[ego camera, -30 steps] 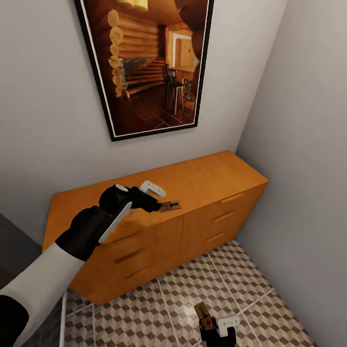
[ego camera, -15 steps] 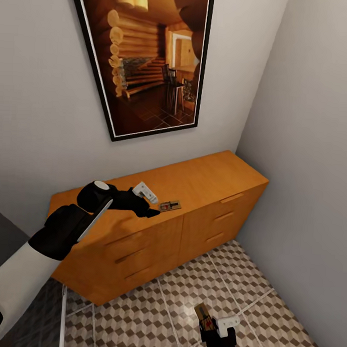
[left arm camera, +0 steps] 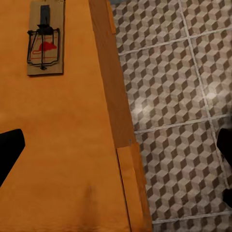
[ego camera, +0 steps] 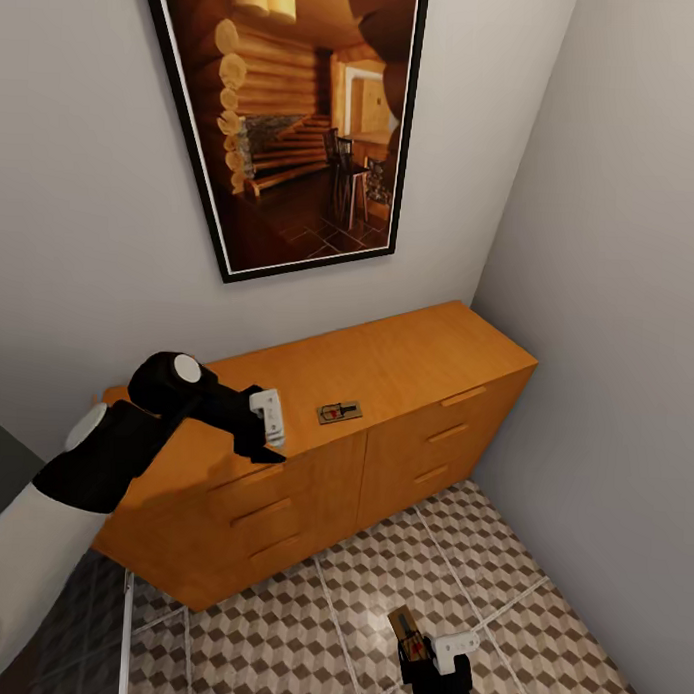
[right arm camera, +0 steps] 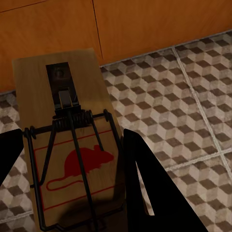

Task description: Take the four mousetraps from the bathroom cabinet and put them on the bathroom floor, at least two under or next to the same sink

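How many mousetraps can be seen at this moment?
2. One mousetrap lies flat on the cabinet top, apart from the left gripper. The other mousetrap is held in the right gripper above the tiled floor. More may be hidden.

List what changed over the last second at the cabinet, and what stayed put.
The left pincer pulled back from the mousetrap on the cabinet top, toward the robot's left, and now sits apart from it, empty. That mousetrap did not move. The right pincer kept its grip on the second mousetrap above the bathroom floor.
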`<state>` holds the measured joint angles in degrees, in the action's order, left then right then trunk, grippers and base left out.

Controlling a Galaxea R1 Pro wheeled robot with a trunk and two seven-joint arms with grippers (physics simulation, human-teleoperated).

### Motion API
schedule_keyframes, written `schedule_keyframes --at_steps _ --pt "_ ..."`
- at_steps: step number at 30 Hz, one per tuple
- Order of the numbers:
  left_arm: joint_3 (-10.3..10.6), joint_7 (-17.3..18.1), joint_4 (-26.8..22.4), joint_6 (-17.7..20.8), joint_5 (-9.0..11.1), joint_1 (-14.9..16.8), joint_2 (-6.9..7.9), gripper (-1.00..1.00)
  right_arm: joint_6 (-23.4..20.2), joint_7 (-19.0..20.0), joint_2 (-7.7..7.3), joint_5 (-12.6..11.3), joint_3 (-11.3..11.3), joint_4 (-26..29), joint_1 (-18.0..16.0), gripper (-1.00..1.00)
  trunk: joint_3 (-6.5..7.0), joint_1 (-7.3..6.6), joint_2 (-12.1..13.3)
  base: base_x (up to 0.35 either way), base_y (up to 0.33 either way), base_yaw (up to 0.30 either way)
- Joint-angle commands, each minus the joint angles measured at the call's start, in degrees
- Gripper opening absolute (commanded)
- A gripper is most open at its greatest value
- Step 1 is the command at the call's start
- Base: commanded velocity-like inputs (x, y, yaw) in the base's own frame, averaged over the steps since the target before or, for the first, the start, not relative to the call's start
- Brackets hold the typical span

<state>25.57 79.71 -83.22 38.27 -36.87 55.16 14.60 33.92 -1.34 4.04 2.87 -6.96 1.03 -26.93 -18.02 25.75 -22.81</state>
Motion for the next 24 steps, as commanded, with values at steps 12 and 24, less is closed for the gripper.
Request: schedule_keyframes --at_steps 12,24 --pt "-4.9 7.2 -3.1 -0.3 -2.0 0.1 2.03 1.00 0.2 -0.1 0.00 0.2 -0.1 -0.1 -0.1 -1.00 -0.10 0.03 -0.1 0.000 0.000 0.000" --pt "-10.2 8.0 -3.2 -0.2 -2.0 0.1 2.10 1.00 0.2 -0.1 0.00 0.2 -0.1 -0.1 -0.1 -1.00 -0.10 0.03 -0.1 0.000 0.000 0.000"
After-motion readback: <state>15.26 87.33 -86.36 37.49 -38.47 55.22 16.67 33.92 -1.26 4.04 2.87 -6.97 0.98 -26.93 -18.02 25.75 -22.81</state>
